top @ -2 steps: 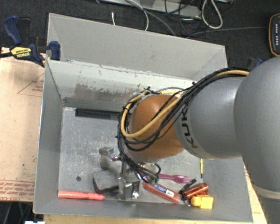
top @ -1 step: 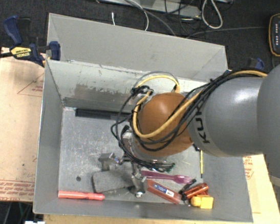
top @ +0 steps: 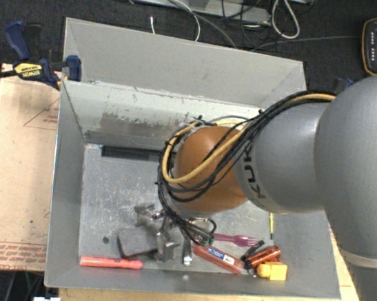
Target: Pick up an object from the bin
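Just beside the tool (top: 166, 245) lies a dark block (top: 133, 244).

Single camera, set above the bin (top: 186, 69), looking down and tilted somewhat from one side. The bin's tall back wall lies toward the frame's top, its low front rim along the bottom. The whole bin fits in frame, with surroundings visible past the left and top edges. Medium-close range: scratches on the bin floor read plainly. The arm (top: 326, 159) reaches in from the view's right, much nearer the lens than the bin, bulking large and hiding the floor's middle and right part.
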Action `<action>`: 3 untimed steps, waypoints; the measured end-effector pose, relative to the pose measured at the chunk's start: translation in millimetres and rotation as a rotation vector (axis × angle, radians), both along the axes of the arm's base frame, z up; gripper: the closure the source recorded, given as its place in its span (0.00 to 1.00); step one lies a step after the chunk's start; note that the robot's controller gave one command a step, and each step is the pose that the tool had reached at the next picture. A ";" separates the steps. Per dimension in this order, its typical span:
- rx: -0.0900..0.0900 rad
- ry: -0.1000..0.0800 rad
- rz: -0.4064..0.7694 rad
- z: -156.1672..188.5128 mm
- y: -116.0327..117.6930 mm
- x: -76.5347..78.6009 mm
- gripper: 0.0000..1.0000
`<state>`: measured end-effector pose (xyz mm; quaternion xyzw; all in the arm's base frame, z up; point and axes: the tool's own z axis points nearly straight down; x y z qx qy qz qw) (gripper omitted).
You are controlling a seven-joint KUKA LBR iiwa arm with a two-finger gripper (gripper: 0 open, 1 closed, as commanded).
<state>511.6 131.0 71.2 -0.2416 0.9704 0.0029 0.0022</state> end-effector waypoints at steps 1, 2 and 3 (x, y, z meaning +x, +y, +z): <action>0.000 0.000 -0.001 0.0 -0.1 0.0 1.00; 0.001 0.000 -0.002 1.6 0.0 -0.1 1.00; 0.000 0.006 -0.002 22.7 0.1 -2.2 1.00</action>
